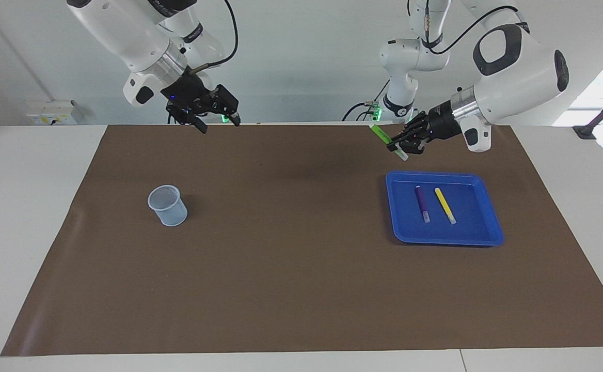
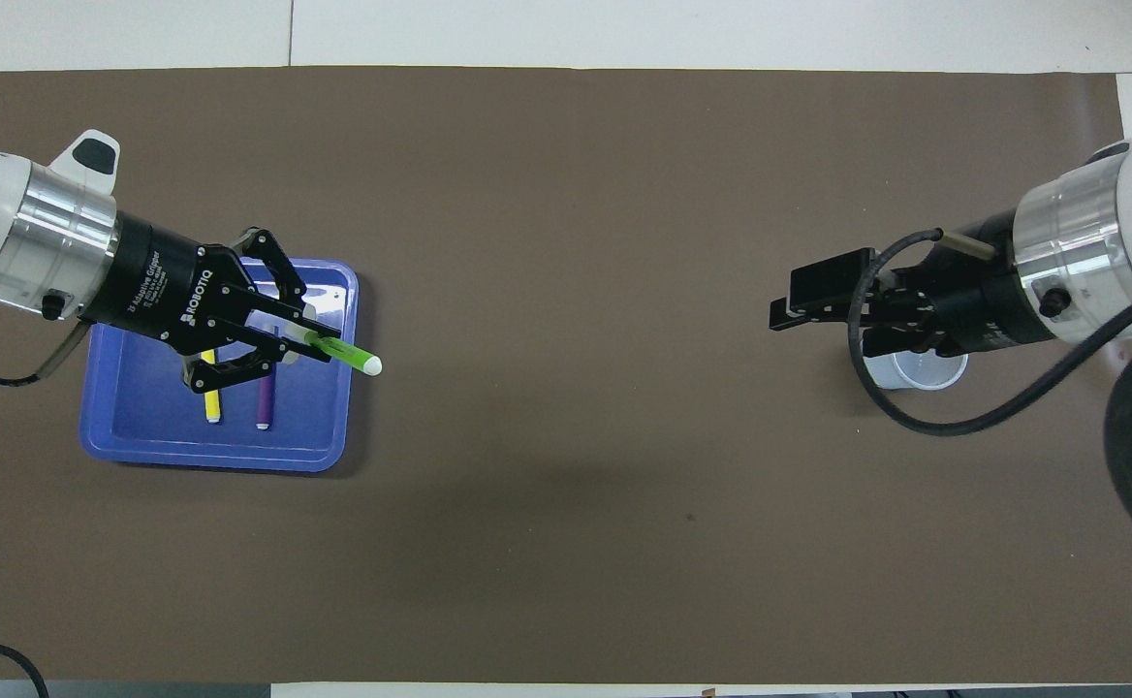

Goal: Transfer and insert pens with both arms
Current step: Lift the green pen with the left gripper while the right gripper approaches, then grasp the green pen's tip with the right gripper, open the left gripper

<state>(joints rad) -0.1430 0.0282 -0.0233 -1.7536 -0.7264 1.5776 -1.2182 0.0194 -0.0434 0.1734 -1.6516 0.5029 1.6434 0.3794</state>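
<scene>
Over tray edge: left gripper (image 1: 403,144) clamped on green pen (image 1: 382,136)
Pen axis: tilted, pointing toward right gripper (image 1: 219,120)
Right gripper: fingers spread, empty, raised near cup (image 1: 168,205)
Purple pen (image 1: 422,202), yellow pen (image 1: 444,205): in blue tray (image 1: 487,235)

A green pen (image 1: 388,141) with a pale tip is held tilted in the air, clear of a blue tray (image 1: 482,235). Purple (image 1: 422,203) and yellow (image 1: 444,205) pens lie side by side in that tray.

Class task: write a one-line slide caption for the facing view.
Left gripper lifts the green pen above the blue tray; right gripper waits open, raised.
</scene>
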